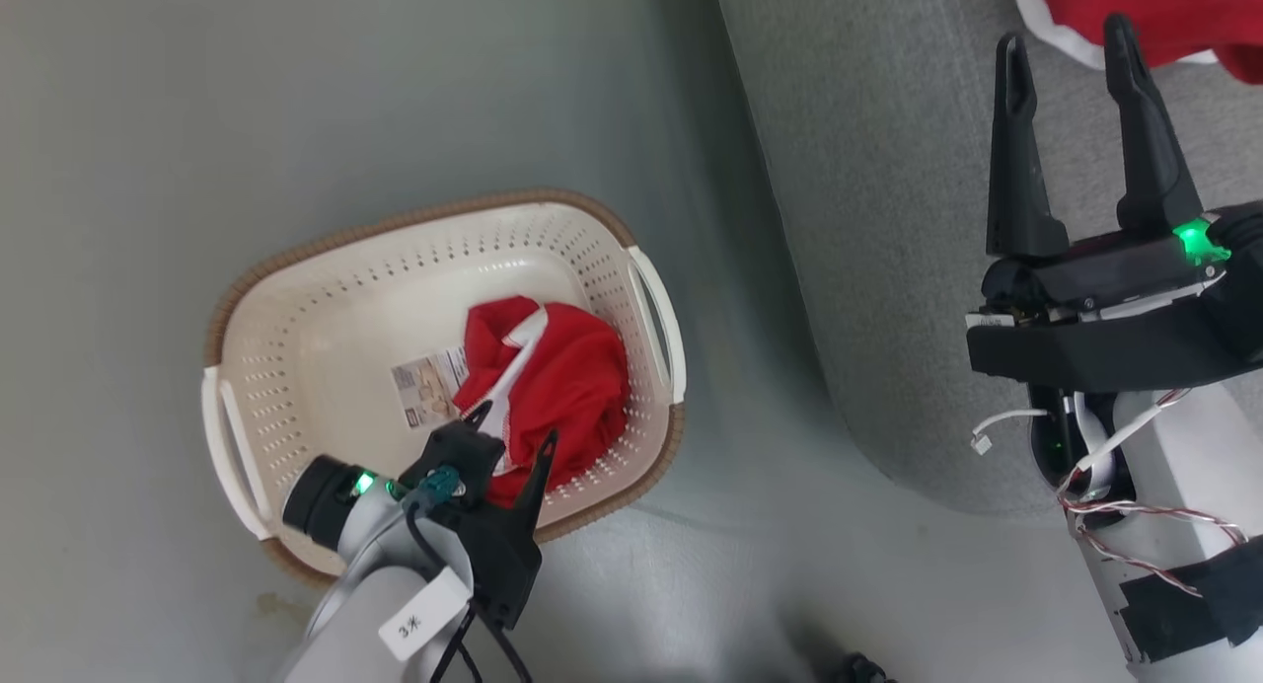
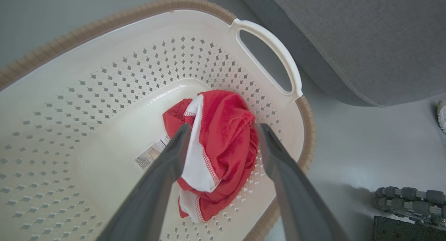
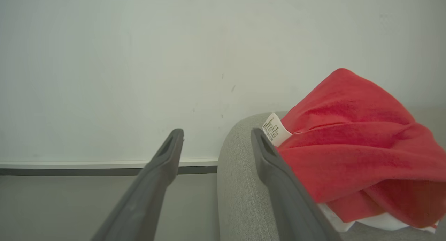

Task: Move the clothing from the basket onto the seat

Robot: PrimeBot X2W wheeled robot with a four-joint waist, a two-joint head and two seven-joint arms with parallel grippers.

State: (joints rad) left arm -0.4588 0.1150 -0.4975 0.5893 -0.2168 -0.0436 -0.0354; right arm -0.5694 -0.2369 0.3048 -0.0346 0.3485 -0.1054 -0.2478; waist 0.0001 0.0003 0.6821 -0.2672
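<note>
Left gripper [image 1: 513, 428] spread open over red garment [image 1: 567, 377] in basket [image 1: 395, 219]; right gripper [image 1: 1064, 37] released above sofa [image 1: 888, 219].
Risk: a shallow pinch on a loose fold could slip mid-lift.

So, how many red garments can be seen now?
2: one red garment bunched in the laundry basket, a second garment lying on the grey sofa. Either bundle could hide another piece.
</note>
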